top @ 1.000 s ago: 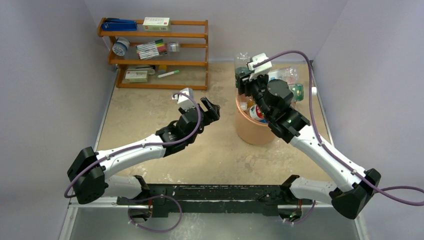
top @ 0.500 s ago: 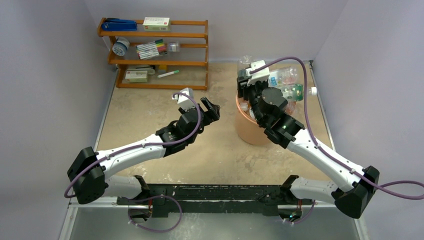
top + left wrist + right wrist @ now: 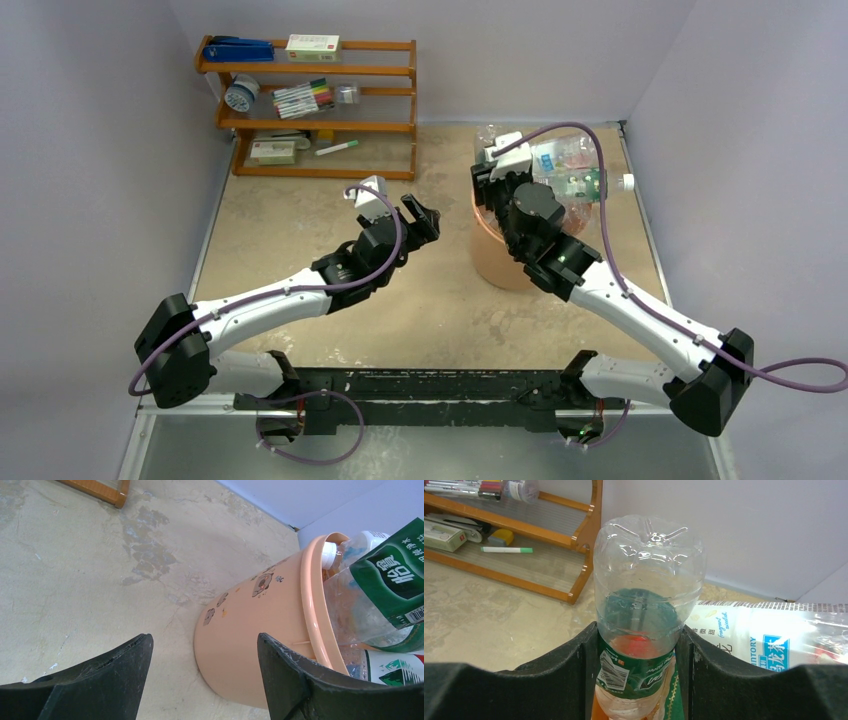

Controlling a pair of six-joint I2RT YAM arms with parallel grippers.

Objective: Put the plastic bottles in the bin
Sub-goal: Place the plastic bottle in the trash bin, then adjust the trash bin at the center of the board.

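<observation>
Shifted downward, right end effector (image 3: 640,631) grasping clear bottle (image 3: 649,570) by bin (image 3: 250,625); left end effector (image 3: 202,640) released — shelf (image 3: 380,127) behind.

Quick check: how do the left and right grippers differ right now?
Left gripper is open and empty; right gripper is shut on a clear green-labelled bottle. Left hangs over bare table beside the bin; right is over the bin, among other bottles. Both have black fingers.
</observation>
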